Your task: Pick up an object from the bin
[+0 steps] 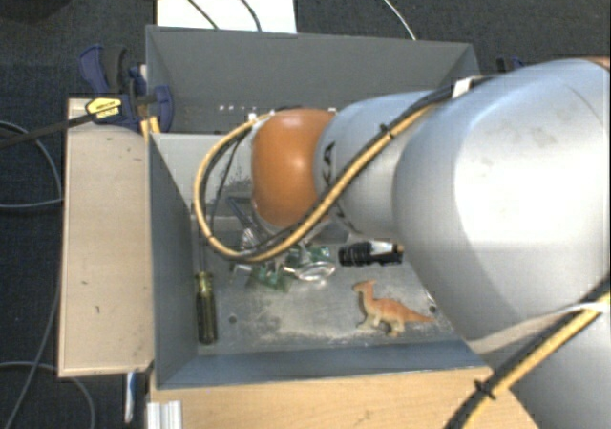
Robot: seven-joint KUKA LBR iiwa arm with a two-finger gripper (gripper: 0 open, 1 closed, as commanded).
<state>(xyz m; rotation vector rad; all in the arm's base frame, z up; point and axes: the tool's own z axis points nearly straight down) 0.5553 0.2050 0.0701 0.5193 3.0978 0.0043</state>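
My gripper (254,244) pokes out just below the orange cover, low in the middle-left of the bin. Right under it lies a small green item (271,277) beside a shiny clear ring-shaped piece (313,270). A black marker with a white tip (370,252) lies just to the right of these. An orange toy dinosaur (388,311) stands on the bin floor toward the front right. Whether anything sits in the gripper is hidden by the cover.
A dark olive stick-shaped tool (204,307) lies along the left wall near the front. The arm with its orange cover and looping cables hides the back and right of the bin. Bare floor shows along the front wall.
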